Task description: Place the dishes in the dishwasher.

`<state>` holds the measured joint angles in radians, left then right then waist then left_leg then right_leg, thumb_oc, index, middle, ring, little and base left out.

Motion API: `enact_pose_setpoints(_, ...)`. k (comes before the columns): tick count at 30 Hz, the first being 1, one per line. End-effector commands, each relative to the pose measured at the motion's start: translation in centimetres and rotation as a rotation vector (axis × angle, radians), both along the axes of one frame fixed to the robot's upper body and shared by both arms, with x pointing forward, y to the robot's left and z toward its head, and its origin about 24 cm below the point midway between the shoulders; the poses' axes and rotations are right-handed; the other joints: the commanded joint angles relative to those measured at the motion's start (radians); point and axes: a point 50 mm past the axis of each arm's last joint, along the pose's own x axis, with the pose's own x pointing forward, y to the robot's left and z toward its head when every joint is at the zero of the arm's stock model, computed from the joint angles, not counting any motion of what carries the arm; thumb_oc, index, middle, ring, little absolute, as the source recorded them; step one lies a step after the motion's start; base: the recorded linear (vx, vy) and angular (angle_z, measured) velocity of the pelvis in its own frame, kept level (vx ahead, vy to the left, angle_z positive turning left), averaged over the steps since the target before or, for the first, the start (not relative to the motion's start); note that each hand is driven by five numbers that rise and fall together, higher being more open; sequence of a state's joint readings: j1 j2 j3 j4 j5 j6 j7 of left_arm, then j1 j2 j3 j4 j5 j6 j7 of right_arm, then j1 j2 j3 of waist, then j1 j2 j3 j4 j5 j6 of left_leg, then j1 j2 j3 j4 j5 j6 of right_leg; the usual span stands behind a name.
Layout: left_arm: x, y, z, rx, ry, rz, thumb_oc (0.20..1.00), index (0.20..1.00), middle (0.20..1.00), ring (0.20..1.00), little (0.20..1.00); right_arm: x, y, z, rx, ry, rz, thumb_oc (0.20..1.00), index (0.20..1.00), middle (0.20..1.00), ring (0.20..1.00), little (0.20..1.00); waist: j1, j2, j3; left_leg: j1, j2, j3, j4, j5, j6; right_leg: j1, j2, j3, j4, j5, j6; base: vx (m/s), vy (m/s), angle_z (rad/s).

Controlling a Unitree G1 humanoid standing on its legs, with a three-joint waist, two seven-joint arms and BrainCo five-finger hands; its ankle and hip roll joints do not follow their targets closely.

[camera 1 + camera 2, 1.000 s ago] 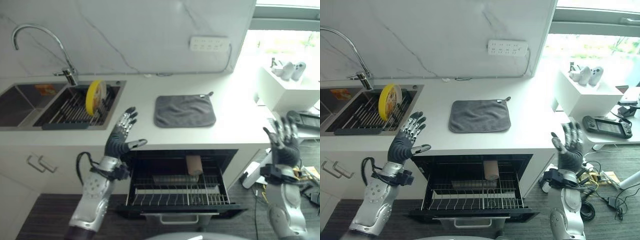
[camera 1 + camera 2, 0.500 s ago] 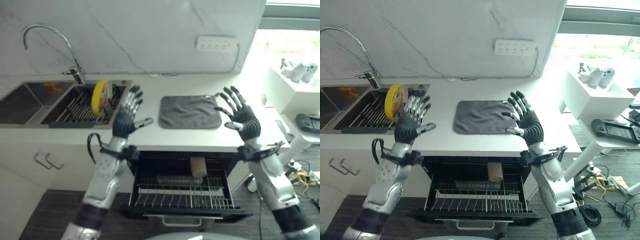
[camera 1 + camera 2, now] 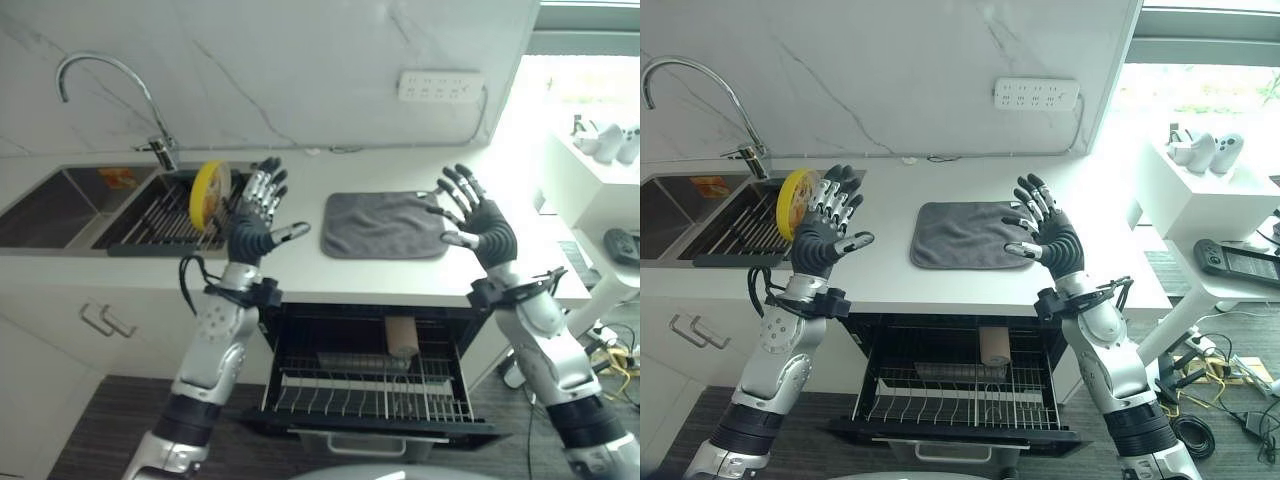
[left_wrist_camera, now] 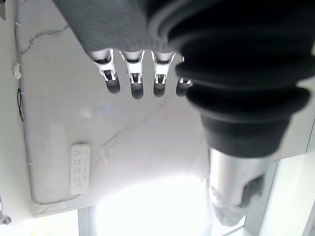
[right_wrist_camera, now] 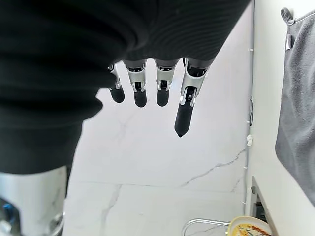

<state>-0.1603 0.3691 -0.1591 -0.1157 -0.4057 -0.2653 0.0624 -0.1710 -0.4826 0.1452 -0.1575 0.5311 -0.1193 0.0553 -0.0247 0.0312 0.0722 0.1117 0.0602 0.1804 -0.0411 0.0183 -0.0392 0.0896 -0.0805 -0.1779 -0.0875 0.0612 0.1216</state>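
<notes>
White counter (image 3: 300, 265) above the open dishwasher (image 3: 370, 385). Left hand (image 3: 252, 222), fingers spread and empty, hovers just beside the yellow plate (image 3: 209, 192) standing upright in the sink rack (image 3: 150, 215), likely for draining. Right hand (image 3: 1052, 236), spread and empty, hovers over the grey cloth (image 3: 965, 233).

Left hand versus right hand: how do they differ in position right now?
The left hand is raised beside the yellow plate standing in the sink rack; the right hand is raised over the right edge of the grey cloth. Both are open, fingers spread, holding nothing.
</notes>
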Motion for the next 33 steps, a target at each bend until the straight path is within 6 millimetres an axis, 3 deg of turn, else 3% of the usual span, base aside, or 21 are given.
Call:
enact_pose_setpoints(1, 0.3, 0.1, 1.7, 0.079, -0.096, -0.006, 1.0, 1.0, 1.0, 1.0, 1.0, -0.4, -0.9, 2.6, 0.043, -0.134, -0.028, 1.0, 1.0, 1.0, 1.0, 1.0, -0.035, -0.068, 0.011, -0.094, 0.016, 0.067, 0.277, -0.031, -0.028, 0.046, 0.031, 0.018, 0.01, -0.045, -0.079, -0.01, 0.192, 0.71)
enact_pose_setpoints(4, 0.1, 0.3, 1.7, 0.065, -0.099, -0.007, 1.0, 1.0, 1.0, 1.0, 1.0, -0.1, -0.9, 2.6, 0.035, -0.13, -0.03, 1.0, 1.0, 1.0, 1.0, 1.0, -0.035, -0.052, 0.012, -0.072, 0.074, 0.012, 0.205, 0.019, -0.046, 0.035, 0.021, 0.033, 0.023, -0.051, -0.077, 0.06, 0.369, 0.4)
enact_pose_setpoints(6, -0.4, 1.2, 1.5, 0.043, -0.094, 0.011, 1.0, 1.0, 1.0, 1.0, 1.0, -0.2, -1.2, 2.7, 0.012, -0.129, -0.032, 1.0, 1.0, 1.0, 1.0, 1.0, -0.035, -0.036, 0.007, -0.023, 0.155, -0.033, 0.08, 0.097, -0.076, 0.038, -0.009, 0.049, 0.02, -0.057, -0.061, 0.14, 0.674, 0.02)
enact_pose_setpoints(8, -0.6, 1.4, 1.3, 0.04, -0.092, -0.01, 1.0, 1.0, 1.0, 1.0, 1.0, -0.4, -2.0, 3.4, 0.029, -0.138, -0.057, 1.0, 1.0, 1.0, 1.0, 1.0, -0.05, -0.021, 0.002, 0.014, 0.203, 0.009, 0.005, 0.116, -0.095, 0.04, -0.07, 0.021, 0.023, -0.051, -0.023, 0.1, 0.82, -0.12)
enact_pose_setpoints(10, -0.1, 0.8, 1.0, 0.064, -0.082, -0.041, 1.0, 1.0, 1.0, 1.0, 1.0, -0.4, -2.7, 3.3, 0.047, -0.132, -0.111, 1.0, 1.0, 1.0, 1.0, 1.0, -0.07, -0.009, 0.001, 0.045, 0.172, 0.07, -0.046, 0.057, -0.087, 0.038, -0.14, -0.026, 0.046, -0.032, 0.03, 0.06, 0.697, 0.05)
enact_pose_setpoints(12, 0.8, -0.4, 1.2, 0.123, -0.074, -0.09, 1.0, 1.0, 1.0, 1.0, 1.0, -0.7, -3.3, 2.6, 0.107, -0.116, -0.135, 1.0, 1.0, 1.0, 1.0, 1.0, -0.071, -0.007, 0.009, 0.035, 0.104, 0.024, -0.046, 0.016, -0.051, 0.031, -0.192, -0.028, 0.077, -0.017, 0.067, 0.06, 0.762, 0.25)
enact_pose_setpoints(13, 0.9, -0.9, 0.9, 0.147, -0.053, -0.1, 1.0, 1.0, 1.0, 1.0, 1.0, -1.3, -3.4, 2.2, 0.092, -0.11, -0.151, 1.0, 1.0, 1.0, 1.0, 1.0, -0.077, -0.004, 0.022, 0.038, 0.042, 0.0, -0.044, -0.007, -0.016, 0.001, -0.221, -0.016, 0.132, 0.022, 0.062, 0.06, 0.769, 0.07)
enact_pose_setpoints(15, 0.4, 0.1, 0.4, 0.126, -0.022, -0.078, 1.0, 1.0, 1.0, 1.0, 1.0, -1.6, -3.1, 2.0, 0.086, -0.104, -0.132, 1.0, 1.0, 1.0, 1.0, 1.0, -0.066, -0.004, 0.032, 0.055, 0.01, 0.035, -0.046, -0.033, 0.009, -0.039, -0.243, -0.079, 0.178, 0.073, 0.07, -0.01, 0.465, 0.23)
enact_pose_setpoints(16, 0.1, 0.8, 0.2, 0.128, -0.012, -0.057, 1.0, 1.0, 1.0, 1.0, 1.0, -1.6, -2.8, 2.0, 0.099, -0.102, -0.107, 1.0, 1.0, 1.0, 1.0, 1.0, -0.051, -0.005, 0.036, 0.064, 0.007, 0.085, -0.046, -0.046, 0.015, -0.057, -0.242, -0.143, 0.209, 0.082, 0.079, -0.06, 0.352, -0.31)
enact_pose_setpoints(17, -0.1, 1.1, 0.2, 0.141, -0.02, -0.054, 1.0, 1.0, 1.0, 1.0, 1.0, -1.7, -2.5, 1.9, 0.106, -0.106, -0.097, 1.0, 1.0, 1.0, 1.0, 1.0, -0.048, -0.002, 0.045, 0.065, 0.005, 0.107, -0.046, -0.05, 0.023, -0.074, -0.162, -0.137, 0.268, 0.009, 0.071, -0.05, 0.251, -0.66)
enact_pose_setpoints(20, 0.0, 0.7, 0.5, 0.137, -0.032, -0.061, 1.0, 1.0, 1.0, 1.0, 1.0, -1.7, -2.5, 1.7, 0.095, -0.11, -0.106, 1.0, 1.0, 1.0, 1.0, 1.0, -0.051, -0.011, 0.052, 0.045, -0.016, 0.096, -0.044, -0.032, 0.031, -0.075, -0.03, -0.104, 0.309, -0.059, 0.035, 0.0, 0.122, -0.37)
enact_pose_setpoints(23, 0.4, 0.4, 0.7, 0.139, -0.016, -0.031, 1.0, 1.0, 1.0, 1.0, 1.0, -1.0, -2.2, 2.2, 0.097, -0.128, -0.103, 1.0, 1.0, 1.0, 1.0, 1.0, -0.033, -0.031, 0.05, 0.036, -0.055, 0.114, -0.035, -0.041, 0.035, -0.081, 0.038, -0.147, 0.298, -0.073, 0.004, 0.02, 0.033, 0.06)
enact_pose_setpoints(25, 0.8, 0.1, 0.7, 0.14, 0.002, -0.029, 1.0, 1.0, 1.0, 1.0, 1.0, -0.8, -2.4, 2.3, 0.104, -0.129, -0.108, 1.0, 1.0, 1.0, 1.0, 1.0, -0.033, -0.038, 0.051, 0.019, -0.068, 0.085, -0.02, -0.04, 0.033, -0.049, 0.062, -0.123, 0.252, -0.105, -0.024, 0.06, -0.066, -0.07)
enact_pose_setpoints(26, 0.9, 0.0, 0.3, 0.139, 0.02, -0.037, 1.0, 1.0, 1.0, 1.0, 1.0, -0.8, -2.7, 2.1, 0.114, -0.124, -0.12, 1.0, 1.0, 1.0, 1.0, 1.0, -0.037, -0.047, 0.052, 0.003, -0.076, 0.055, 0.017, -0.038, 0.029, -0.041, 0.078, -0.08, 0.224, -0.099, -0.035, 0.07, -0.107, 0.15)
enact_pose_setpoints(28, 0.3, 0.2, -0.5, 0.142, 0.035, -0.032, 1.0, 1.0, 1.0, 1.0, 1.0, -1.0, -2.7, 1.9, 0.136, -0.124, -0.117, 1.0, 1.0, 1.0, 1.0, 1.0, -0.026, -0.056, 0.047, -0.008, -0.071, 0.073, 0.083, -0.067, 0.027, -0.016, 0.07, -0.097, 0.187, -0.116, -0.054, 0.09, -0.094, 0.37)
enact_pose_setpoints(30, -0.6, 0.6, -1.0, 0.147, 0.037, -0.017, 1.0, 1.0, 1.0, 1.0, 1.0, -1.2, -2.6, 2.1, 0.138, -0.138, -0.119, 1.0, 1.0, 1.0, 1.0, 1.0, -0.019, -0.073, 0.052, -0.06, -0.068, 0.08, 0.232, -0.096, 0.019, 0.007, 0.062, -0.065, 0.151, -0.116, -0.079, 0.09, -0.072, 0.1)
enact_pose_setpoints(32, -1.1, 1.1, -1.4, 0.143, 0.059, 0.002, 1.0, 1.0, 1.0, 1.0, 1.0, -1.2, -2.7, 2.0, 0.142, -0.13, -0.122, 1.0, 1.0, 1.0, 1.0, 1.0, -0.007, -0.084, 0.064, -0.133, -0.044, 0.066, 0.404, -0.074, 0.003, 0.023, 0.059, -0.056, 0.141, -0.117, -0.103, 0.07, -0.06, -0.24)
enact_pose_setpoints(33, -1.1, 1.2, -1.5, 0.14, 0.061, 0.006, 1.0, 1.0, 1.0, 1.0, 1.0, -1.2, -2.7, 1.9, 0.143, -0.124, -0.118, 1.0, 1.0, 1.0, 1.0, 1.0, -0.005, -0.086, 0.065, -0.148, -0.039, 0.057, 0.434, -0.067, 0.001, 0.023, 0.059, -0.052, 0.142, -0.116, -0.108, 0.06, -0.021, -0.24)
